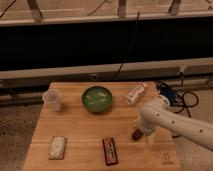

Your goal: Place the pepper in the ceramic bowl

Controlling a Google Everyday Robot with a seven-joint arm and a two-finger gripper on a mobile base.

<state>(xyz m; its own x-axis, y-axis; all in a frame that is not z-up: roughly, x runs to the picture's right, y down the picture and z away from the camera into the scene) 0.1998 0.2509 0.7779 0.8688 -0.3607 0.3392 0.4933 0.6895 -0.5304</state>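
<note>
Sitting upright toward the back middle of the wooden table [85, 132], the green bowl [97, 98] is showing only its own glossy inside. A translucent plastic cup [52, 100] is standing to its left, well apart; what it is holding cannot be told. A white bottle [136, 93] is lying tilted to the bowl's right, near the back edge.

The pepper [135, 135] is lying low at the front right of the table, well apart from the bowl, right at the tip of the gripper [141, 131]. The white arm [172, 125] is reaching in from the right and covering the gripper, so how wide it is standing, and whether it is gripping the pepper, cannot be told.

A dark red packet [110, 150] is lying by the front edge, left of the pepper. A pale packet [58, 147] is lying at the front left. Bare wood is lying between pepper and bowl. Cables [175, 97] are trailing off the right edge.
</note>
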